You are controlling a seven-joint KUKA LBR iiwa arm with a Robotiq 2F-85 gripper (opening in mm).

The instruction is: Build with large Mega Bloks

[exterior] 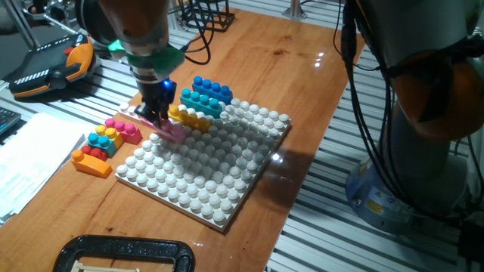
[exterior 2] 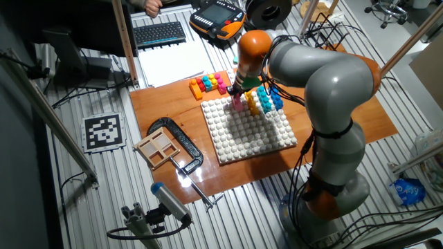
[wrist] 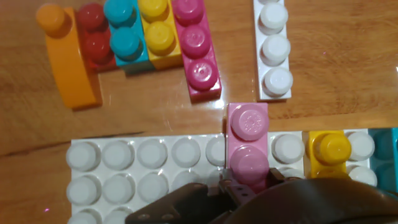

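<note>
My gripper is shut on a light pink Mega Blok at the far-left edge of the white baseplate. In the hand view the pink blok sits between my fingertips, one stud over the plate and one past its edge. Beside it on the plate stand a yellow-orange blok, a cyan blok and a dark blue blok. The other fixed view shows my gripper over the plate's far edge.
Loose bricks lie on the wood left of the plate: a magenta one, a yellow, a cyan, a red, an orange wedge and a white strip. A black clamp sits at the front and a teach pendant at the back left.
</note>
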